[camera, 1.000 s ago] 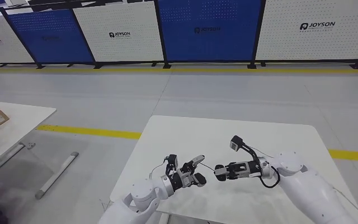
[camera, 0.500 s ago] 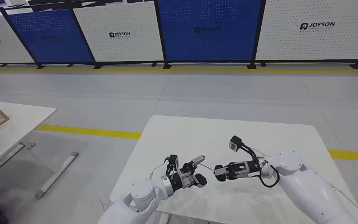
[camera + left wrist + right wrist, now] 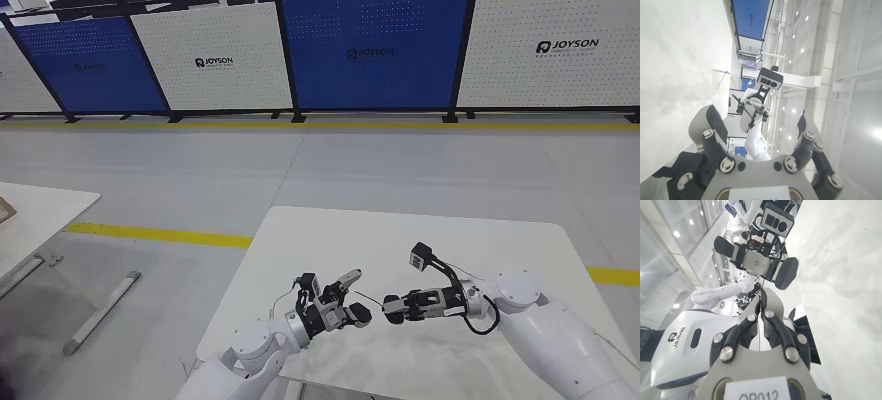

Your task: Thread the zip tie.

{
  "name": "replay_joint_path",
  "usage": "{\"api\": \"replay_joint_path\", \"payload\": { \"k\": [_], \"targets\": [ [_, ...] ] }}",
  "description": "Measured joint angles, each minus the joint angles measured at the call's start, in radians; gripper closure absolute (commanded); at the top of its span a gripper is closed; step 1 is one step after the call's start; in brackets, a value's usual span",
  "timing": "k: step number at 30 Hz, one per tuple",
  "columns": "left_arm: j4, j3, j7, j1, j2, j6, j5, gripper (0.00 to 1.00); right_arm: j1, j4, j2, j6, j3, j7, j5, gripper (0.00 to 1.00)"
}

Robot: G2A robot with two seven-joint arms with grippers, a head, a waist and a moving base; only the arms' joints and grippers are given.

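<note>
Overhead, top view: a thin black plastic zip tie [image 3: 374, 300] hangs above the white rectangular table [image 3: 400, 240], one end pinched in the right gripper [image 3: 389, 305], the free end pointing toward the spread fingers of the left gripper [image 3: 355, 296]. Left wrist view: the left gripper [image 3: 760, 121] has its fingers wide apart and holds nothing; the zip tie [image 3: 743, 108], a slim straight strip, slants out of the right gripper [image 3: 751, 123] beyond them. Right wrist view: the right gripper [image 3: 760, 296] has its fingers pressed together on the zip tie [image 3: 759, 336], which shows as a hairline dark strip between them; the left gripper [image 3: 757, 262] is just beyond, pads parted.
</note>
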Motion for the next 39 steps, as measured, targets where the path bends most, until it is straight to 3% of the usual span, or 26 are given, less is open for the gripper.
{"api": "replay_joint_path", "payload": {
  "k": [6, 7, 8, 11, 12, 13, 19, 26, 28, 30, 32, 33, 39],
  "targets": [
    [0.003, 0.014, 0.074, -0.004, -0.004, -0.03, 0.067, 0.02, 0.0, 0.0, 0.0, 0.0, 0.0, 0.0, 0.0, 1.0],
    [0.001, 0.013, 0.075, -0.003, -0.004, -0.032, 0.079, 0.33, 0.0, 0.0, 0.0, 0.0, 0.0, 0.0, 0.0, 1.0],
    [-0.001, 0.012, 0.073, 0.0, -0.003, -0.035, 0.09, 0.58, 0.0, 0.0, 0.0, 0.0, 0.0, 0.0, 0.0, 1.0],
    [-0.015, 0.007, 0.056, 0.017, 0.002, -0.036, 0.122, 0.9, 0.0, 0.0, 0.0, 0.0, 0.0, 0.0, 0.0, 1.0],
    [-0.02, 0.004, 0.049, 0.024, 0.003, -0.035, 0.133, 0.98, 0.0, 0.0, 0.0, 0.0, 0.0, 0.0, 0.0, 1.0],
    [-0.023, 0.004, 0.042, 0.03, 0.005, -0.033, 0.14, 1.0, 0.0, 0.0, 0.0, 0.0, 0.0, 0.0, 0.0, 1.0],
    [-0.041, -0.009, 0.018, 0.055, 0.01, -0.038, 0.148, 1.0, 0.0, 0.0, 0.0, 0.0, 0.0, 0.0, 0.0, 1.0],
    [-0.037, -0.006, 0.013, 0.051, 0.009, -0.035, 0.144, 0.98, 0.0, 0.0, 0.0, 0.0, 0.0, 0.0, 0.0, 1.0],
    [-0.034, -0.002, 0.014, 0.047, 0.008, -0.035, 0.145, 0.91, 0.0, 0.0, 0.0, 0.0, 0.0, 0.0, 0.0, 1.0],
    [-0.028, 0.002, 0.016, 0.041, 0.007, -0.032, 0.144, 0.78, 0.0, 0.0, 0.0, 0.0, 0.0, 0.0, 0.0, 1.0],
    [-0.023, 0.007, 0.018, 0.035, 0.006, -0.026, 0.146, 0.54, 0.0, 0.0, 0.0, 0.0, 0.0, 0.0, 0.0, 1.0],
    [-0.021, 0.009, 0.019, 0.033, 0.006, -0.023, 0.149, 0.36, 0.0, 0.0, 0.0, 0.0, 0.0, 0.0, 0.0, 1.0],
    [-0.02, 0.014, 0.024, 0.031, 0.005, -0.025, 0.145, 0.44, 0.0, 0.0, 0.0, 0.0, 0.0, 0.0, 0.0, 1.0]
  ]
}}
